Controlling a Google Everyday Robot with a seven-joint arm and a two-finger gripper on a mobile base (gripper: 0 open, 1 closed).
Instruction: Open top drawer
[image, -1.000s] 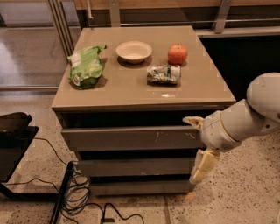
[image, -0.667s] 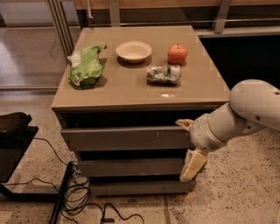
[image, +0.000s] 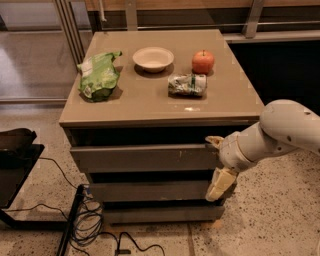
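The top drawer (image: 140, 158) is the wide grey-brown front just under the cabinet top, with pale scratches (image: 181, 153) near its right end. Its front sits about level with the two narrower drawer fronts (image: 150, 191) below it. My gripper (image: 218, 164) is at the drawer's right end. Its fingers are spread wide: the upper fingertip (image: 214, 141) is at the front's top edge and the lower finger (image: 221, 184) hangs below the front's bottom edge. The white arm (image: 280, 131) comes in from the right.
On the cabinet top (image: 150, 102) lie a green bag (image: 99, 75), a white bowl (image: 153, 58), a red apple (image: 203, 61) and a crumpled packet (image: 187, 84). Black cables (image: 85, 220) and a black stand (image: 15, 155) are on the floor at left.
The arm and gripper have moved slightly left and down, still at the right end of the top drawer front. The drawer has not visibly moved.
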